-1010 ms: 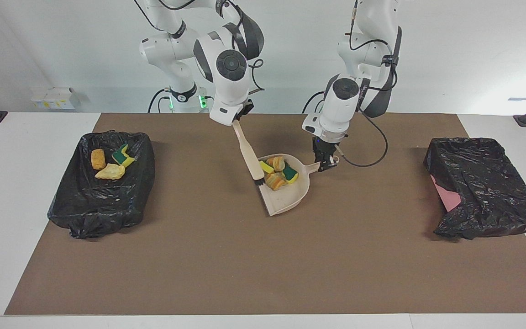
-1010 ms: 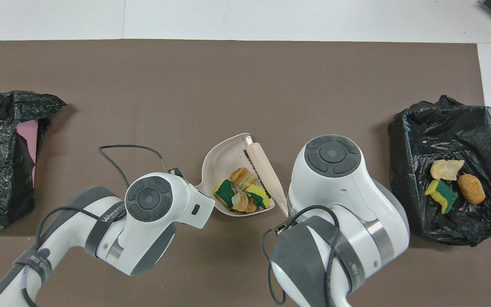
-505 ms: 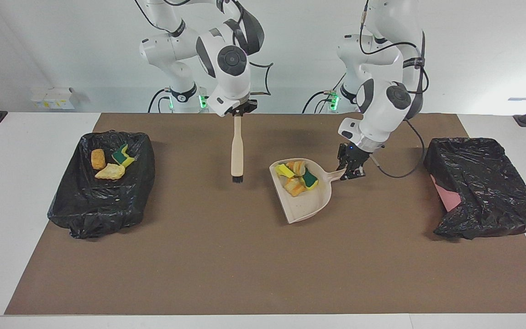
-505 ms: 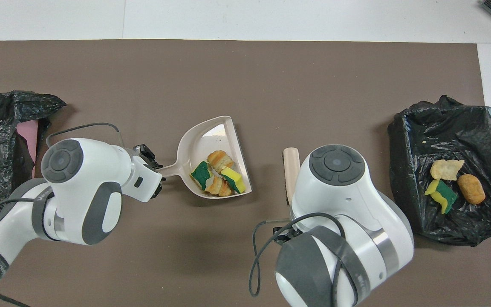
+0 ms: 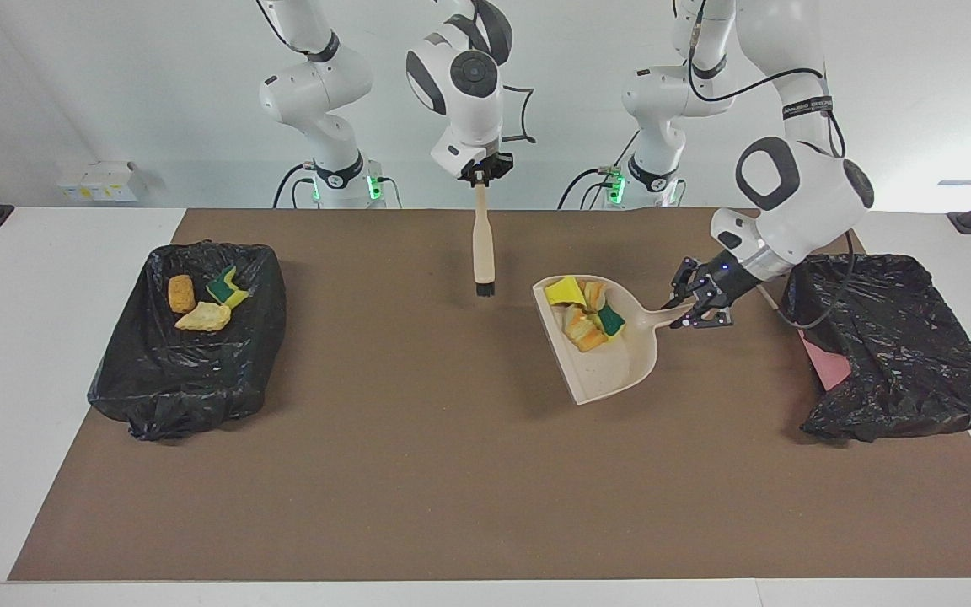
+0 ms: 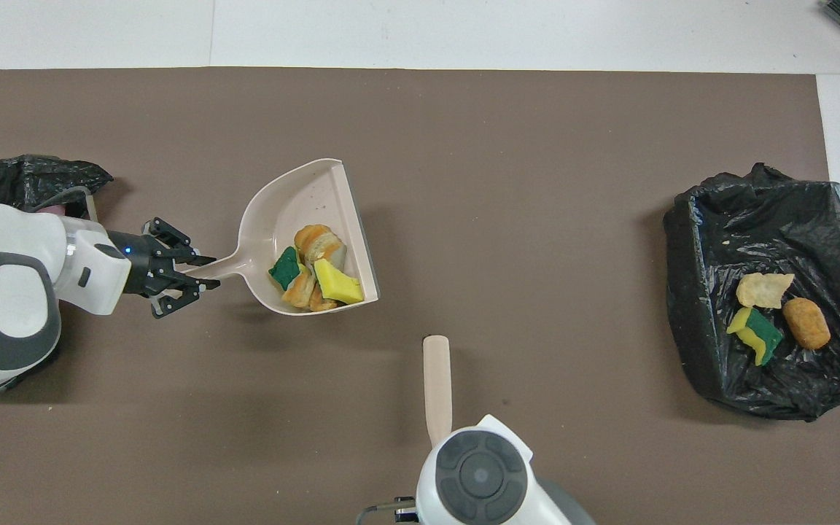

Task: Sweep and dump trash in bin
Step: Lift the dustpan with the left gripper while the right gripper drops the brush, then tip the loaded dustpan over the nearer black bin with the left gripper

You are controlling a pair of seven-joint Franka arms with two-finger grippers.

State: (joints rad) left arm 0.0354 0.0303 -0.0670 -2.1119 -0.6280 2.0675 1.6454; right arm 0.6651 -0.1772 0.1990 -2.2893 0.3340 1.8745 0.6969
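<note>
Over the brown mat (image 5: 452, 472), the left gripper (image 5: 699, 301) is clamped on the handle of the beige dustpan (image 5: 612, 371), which is raised clear of the surface. Four pieces of trash (image 5: 584, 314) lie heaped in the pan: yellow and green sponge scraps and tan bread-like lumps, overlapping so that their individual outlines cannot be separated. The right gripper (image 5: 480, 177) grips the handle of a hand brush (image 5: 483, 253), held nearly level, bristle end away from the arm, above the mat; in the overhead view the arm covers that grip entirely. Three further scraps (image 5: 203, 302) rest in the black-lined bin (image 5: 140, 388) toward the right arm's end. The second lined bin (image 5: 915, 371) toward the left arm's end shows a pink patch; the left arm hides part of its rim. Lettering on the left arm's band is too small to read.
</note>
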